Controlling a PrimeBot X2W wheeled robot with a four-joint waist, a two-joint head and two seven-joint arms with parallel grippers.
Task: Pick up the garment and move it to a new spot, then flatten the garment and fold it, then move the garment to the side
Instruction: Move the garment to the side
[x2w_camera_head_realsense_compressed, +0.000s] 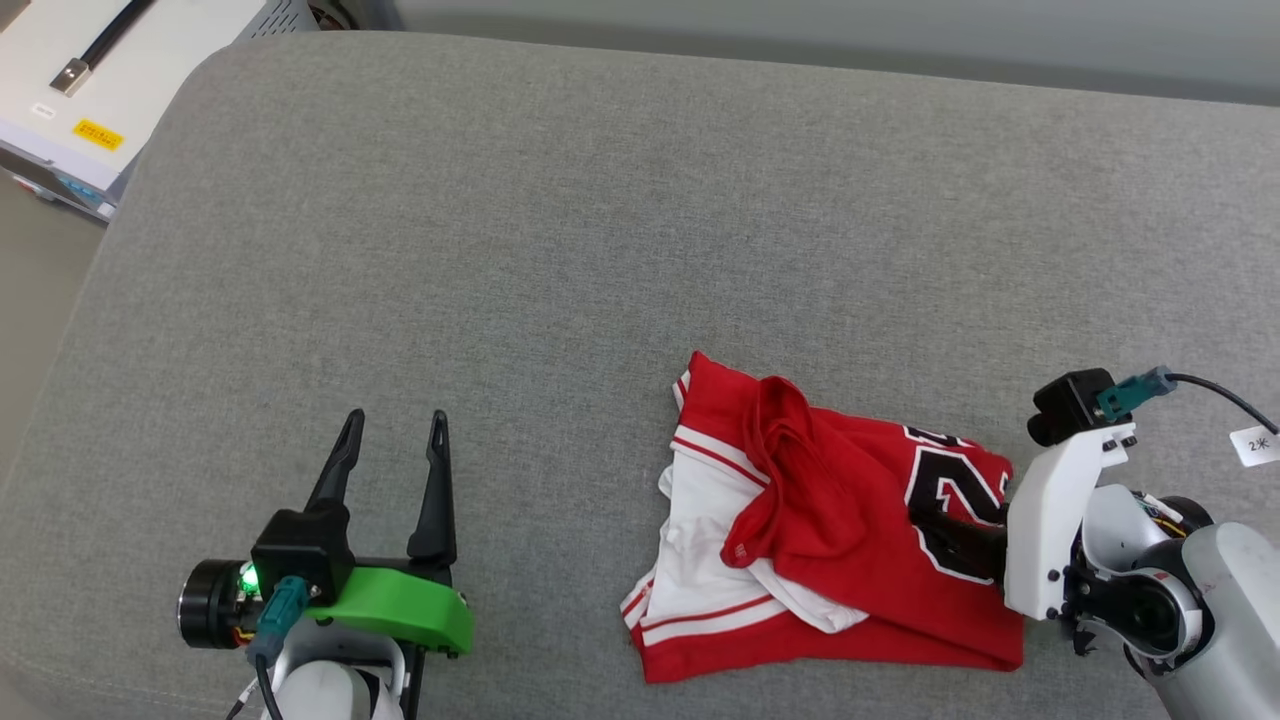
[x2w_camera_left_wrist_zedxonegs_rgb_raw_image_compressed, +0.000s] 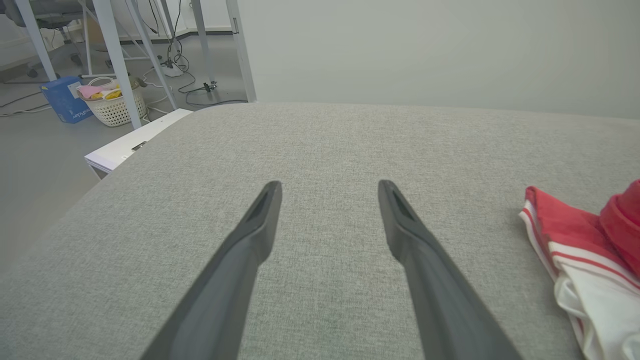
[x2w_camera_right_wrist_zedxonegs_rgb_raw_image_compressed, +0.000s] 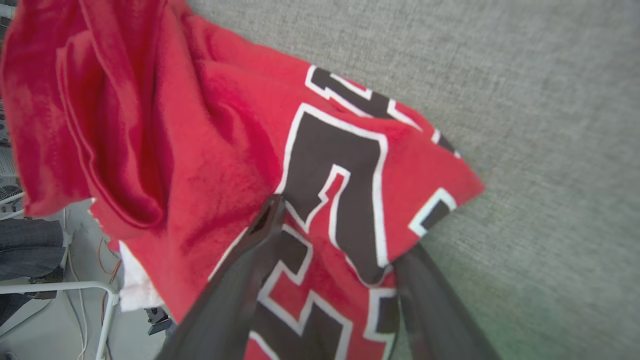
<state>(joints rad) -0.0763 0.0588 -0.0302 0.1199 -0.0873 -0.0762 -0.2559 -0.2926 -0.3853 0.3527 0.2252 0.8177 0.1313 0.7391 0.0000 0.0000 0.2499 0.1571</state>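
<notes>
We see the garment crumpled at lower right of the head view, on the cushion. Right gripper: jaws wide astride its edge, one finger on the print, one under it. Left gripper: spread wide, empty, lower left.

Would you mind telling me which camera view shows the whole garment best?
The head view: the garment lies crumpled on the grey cushion, nearly its whole outline visible. The left wrist view crops it at the right edge, showing red and white striped fabric; the right wrist view is a close-up of its dark print.
</notes>
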